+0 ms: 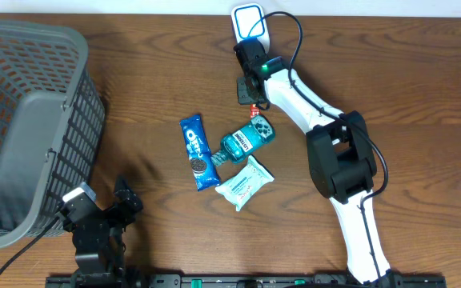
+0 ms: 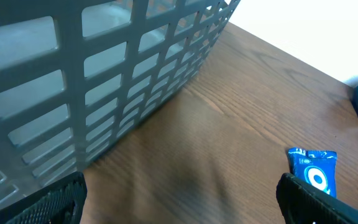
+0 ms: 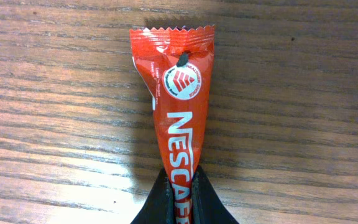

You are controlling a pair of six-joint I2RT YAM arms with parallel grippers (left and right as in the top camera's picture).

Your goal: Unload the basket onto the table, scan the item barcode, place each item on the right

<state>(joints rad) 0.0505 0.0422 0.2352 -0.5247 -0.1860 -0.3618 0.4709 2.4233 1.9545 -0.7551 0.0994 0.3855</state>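
A red Nescafe sachet (image 3: 179,118) lies lengthwise on the wooden table, its zigzag end pointing away from me. My right gripper (image 3: 179,186) is shut on its middle, and the two black fingers pinch the foil flat between them. From overhead, that gripper (image 1: 249,86) is at the table's back, with a bit of the red sachet (image 1: 254,109) showing below it. No barcode shows on the sachet's visible face. My left gripper (image 2: 179,202) hangs open over bare wood at the front left, holding nothing.
A white device with a blue-edged face (image 1: 249,22) stands at the back edge, just behind the right gripper. A blue Oreo pack (image 1: 198,152), a teal mouthwash bottle (image 1: 246,140) and a wipes pack (image 1: 244,182) lie mid-table. A grey mesh basket (image 1: 30,128) fills the left side.
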